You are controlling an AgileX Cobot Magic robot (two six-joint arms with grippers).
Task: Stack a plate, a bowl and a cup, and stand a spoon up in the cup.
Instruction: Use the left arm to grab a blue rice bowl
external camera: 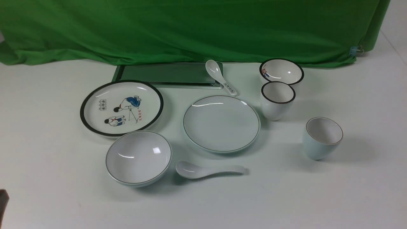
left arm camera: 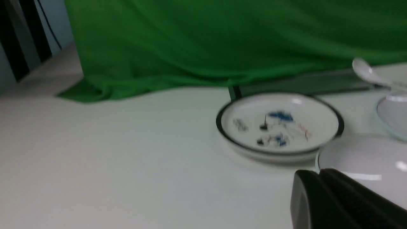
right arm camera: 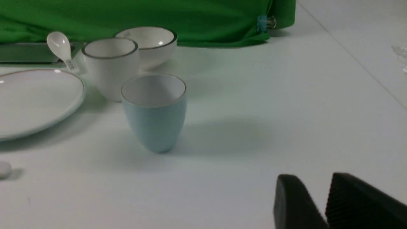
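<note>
Plate sits at the centre of the white worktop, not yet carrying anything. From it, the bowl stands at 8 o'clock. The spoon lies at 6 o'clock, its scoop just beside the bowl. The cup stands upright at 4 o'clock, well apart.

A green cloth hangs along the 12 o'clock edge, one corner pinched by a blue clip, and a dark tray lies at its foot. The cartoon plate is at 10 o'clock. The printed spoon is at 12, its scoop on the tray. The black-rimmed cup and black-rimmed bowl are at 2.

Only the blurred left wrist view shows more than a bit of the left pincer. It is clenched on nothing, well above the worktop. That view also shows dark upright strips past the cloth's end.

Only the right wrist view shows the right pincer, its fingers slightly parted and grasping nothing, apart from the cup. There the cup's outer wall reads clearly pale blue.
</note>
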